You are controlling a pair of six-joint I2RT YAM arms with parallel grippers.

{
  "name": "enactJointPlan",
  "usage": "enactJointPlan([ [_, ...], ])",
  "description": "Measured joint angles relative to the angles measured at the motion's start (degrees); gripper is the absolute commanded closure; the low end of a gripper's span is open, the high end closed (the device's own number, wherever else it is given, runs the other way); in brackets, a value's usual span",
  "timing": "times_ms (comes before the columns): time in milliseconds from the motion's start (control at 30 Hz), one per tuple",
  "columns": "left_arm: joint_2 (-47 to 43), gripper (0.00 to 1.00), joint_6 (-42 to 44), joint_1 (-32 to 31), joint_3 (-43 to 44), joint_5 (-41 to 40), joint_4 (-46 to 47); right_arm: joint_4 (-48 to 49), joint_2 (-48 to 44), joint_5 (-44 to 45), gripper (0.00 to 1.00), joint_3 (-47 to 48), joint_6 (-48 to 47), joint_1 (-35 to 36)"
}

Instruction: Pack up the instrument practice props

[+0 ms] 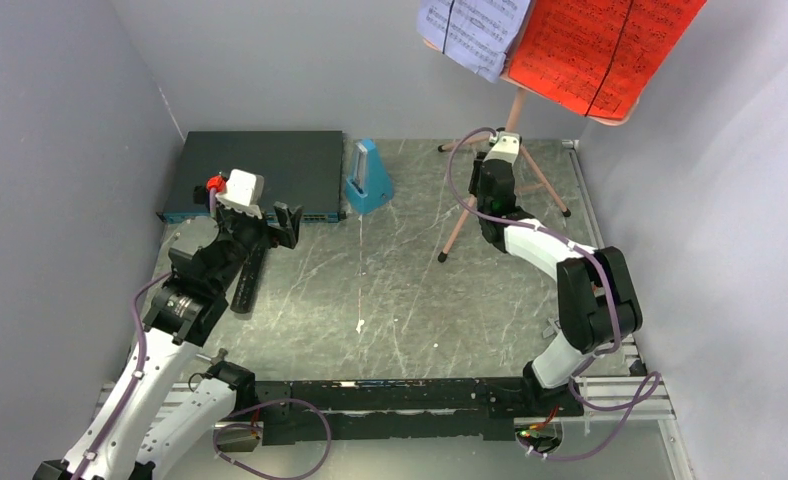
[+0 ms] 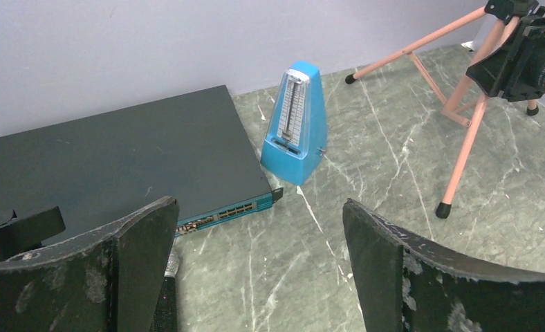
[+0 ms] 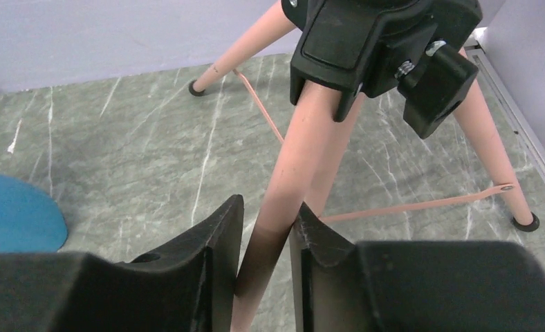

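The pink music stand (image 1: 515, 110) stands at the back right, its board carrying a red sheet (image 1: 600, 45) and a lavender sheet (image 1: 475, 30). My right gripper (image 3: 270, 205) is shut on one pink leg (image 3: 304, 131), just below the black hub (image 3: 366, 41). The blue metronome (image 1: 368, 180) stands upright at the back centre. My left gripper (image 2: 259, 204) hangs open with nothing between its fingers, in front of the metronome (image 2: 297, 117). A microphone (image 2: 169, 290) lies on the table beside the left finger, mostly hidden.
A large flat black electronics box (image 1: 255, 170) lies at the back left, close to the metronome. The other two stand legs (image 2: 463, 149) splay across the right rear of the marble table (image 1: 400, 290). Grey walls enclose the table on three sides.
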Motion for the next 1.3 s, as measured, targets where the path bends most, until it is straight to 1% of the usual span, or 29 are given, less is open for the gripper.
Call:
enactJointPlan([
  [133,0.2,0.06,0.0,-0.2,0.0,0.0,0.0,1.2,-2.5,-1.5,0.79,-2.6,2.0,-0.1],
  [267,0.2,0.06,0.0,-0.2,0.0,0.0,0.0,1.1,-5.6,-3.3,0.86,-5.4,1.9,-0.3],
  [533,0.5,0.06,0.0,-0.4,0.0,0.0,0.0,2.3,-10.0,-9.3,0.94,-9.6,1.7,-0.9],
  [800,1.6,0.06,0.0,-0.6,0.0,0.0,0.1,3.5,-13.8,-15.9,0.94,-12.9,1.5,-0.9],
  [1033,2.5,0.06,0.0,-0.6,0.0,0.0,0.1,3.2,-15.1,-17.5,0.94,-13.8,1.5,-1.0],
  [1133,2.9,0.06,0.0,-0.6,0.0,0.0,0.1,2.6,-14.8,-18.0,0.93,-13.3,2.1,-1.2],
  [1300,3.6,0.06,0.1,-0.6,0.0,0.0,0.0,1.9,-14.2,-18.7,0.87,-12.7,3.6,-1.5],
])
